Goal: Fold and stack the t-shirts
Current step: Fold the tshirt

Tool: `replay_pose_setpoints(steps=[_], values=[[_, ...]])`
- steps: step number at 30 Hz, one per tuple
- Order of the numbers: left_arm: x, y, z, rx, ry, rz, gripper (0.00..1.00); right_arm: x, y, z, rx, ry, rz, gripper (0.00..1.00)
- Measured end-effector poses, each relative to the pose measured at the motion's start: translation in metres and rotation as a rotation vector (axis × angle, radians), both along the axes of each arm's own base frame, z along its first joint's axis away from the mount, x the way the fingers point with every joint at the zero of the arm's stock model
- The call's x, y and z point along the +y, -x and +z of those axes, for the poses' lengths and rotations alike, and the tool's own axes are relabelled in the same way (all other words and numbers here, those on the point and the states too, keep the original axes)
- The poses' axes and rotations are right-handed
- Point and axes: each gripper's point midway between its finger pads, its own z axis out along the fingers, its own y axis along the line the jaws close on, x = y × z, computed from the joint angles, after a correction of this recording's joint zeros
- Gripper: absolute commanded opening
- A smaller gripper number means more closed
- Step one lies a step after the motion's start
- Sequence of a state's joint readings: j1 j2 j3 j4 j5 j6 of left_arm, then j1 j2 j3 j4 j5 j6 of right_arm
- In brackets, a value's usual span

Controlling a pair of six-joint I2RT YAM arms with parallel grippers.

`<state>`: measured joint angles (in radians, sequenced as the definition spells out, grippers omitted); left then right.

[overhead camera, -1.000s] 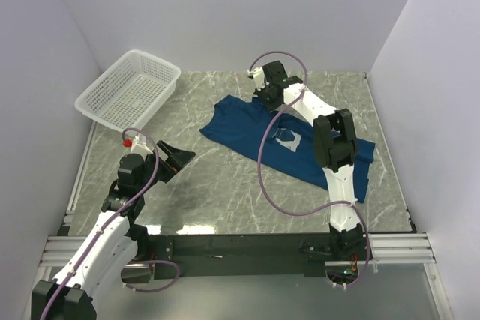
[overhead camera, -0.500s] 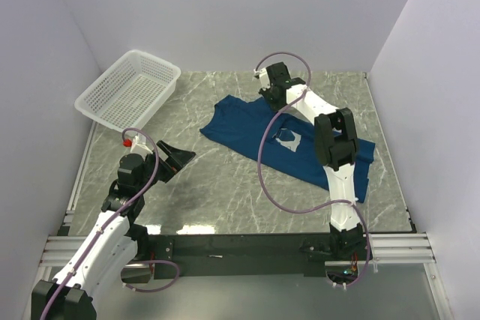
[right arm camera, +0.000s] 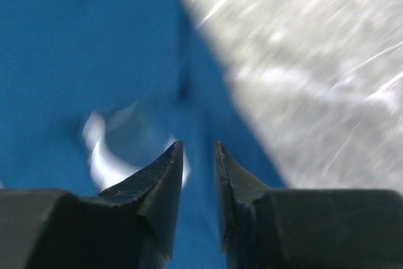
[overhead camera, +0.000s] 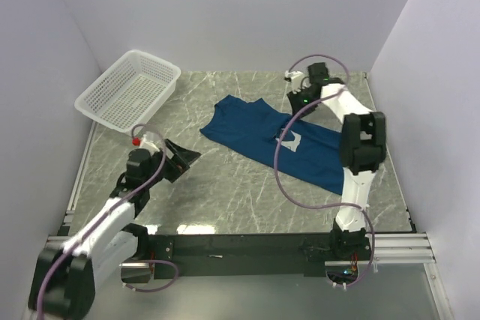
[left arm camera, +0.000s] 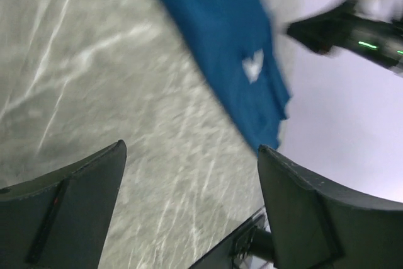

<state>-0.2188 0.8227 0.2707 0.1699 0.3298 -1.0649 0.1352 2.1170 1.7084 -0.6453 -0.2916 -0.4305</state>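
One dark blue t-shirt (overhead camera: 255, 129) lies spread flat on the marble table, right of centre, with a small pale print (overhead camera: 289, 139) showing. My right gripper (overhead camera: 298, 101) hovers over the shirt's far right edge. In the right wrist view its jaws (right arm camera: 198, 146) are almost together with nothing between them, over blue cloth (right arm camera: 94, 42) and the pale print (right arm camera: 101, 149). My left gripper (overhead camera: 186, 157) is open and empty, low over bare table left of the shirt. The left wrist view (left arm camera: 190, 148) shows the shirt (left arm camera: 220, 36) ahead.
A white mesh basket (overhead camera: 127, 91) stands at the far left corner. Pale walls close the table (overhead camera: 225, 185) on three sides. The right arm's cable loops over the shirt's near part (overhead camera: 277, 177).
My right gripper has swung from the shirt's collar area to the right, toward the far right edge. The left arm has shifted slightly forward. The shirt lies much as before.
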Motion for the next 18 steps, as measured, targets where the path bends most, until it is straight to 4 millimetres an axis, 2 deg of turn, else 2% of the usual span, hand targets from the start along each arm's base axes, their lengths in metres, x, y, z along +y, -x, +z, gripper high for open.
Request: replay_pose_setpoints(steps=[3, 5, 8, 10, 15, 18], values=[[-0.018, -0.001, -0.031, 0.134, -0.022, -0.034, 0.86, -0.010, 0.036, 0.021, -0.002, -0.081, 0.131, 0.37], [-0.037, -0.005, -0.053, 0.235, -0.066, -0.061, 0.82, -0.007, 0.070, 0.030, -0.014, -0.117, 0.217, 0.39], [-0.070, -0.032, -0.068, 0.316, -0.117, -0.070, 0.79, 0.005, 0.117, 0.042, -0.040, -0.169, 0.317, 0.40], [-0.085, -0.057, -0.074, 0.333, -0.134, -0.038, 0.71, 0.013, 0.136, 0.049, -0.060, -0.198, 0.353, 0.40], [-0.094, -0.103, -0.085, 0.394, -0.170, 0.086, 0.66, 0.020, 0.153, 0.069, -0.141, -0.247, 0.389, 0.40], [-0.091, -0.126, -0.088, 0.415, -0.213, 0.159, 0.54, 0.023, 0.157, 0.077, -0.173, -0.268, 0.398, 0.40]])
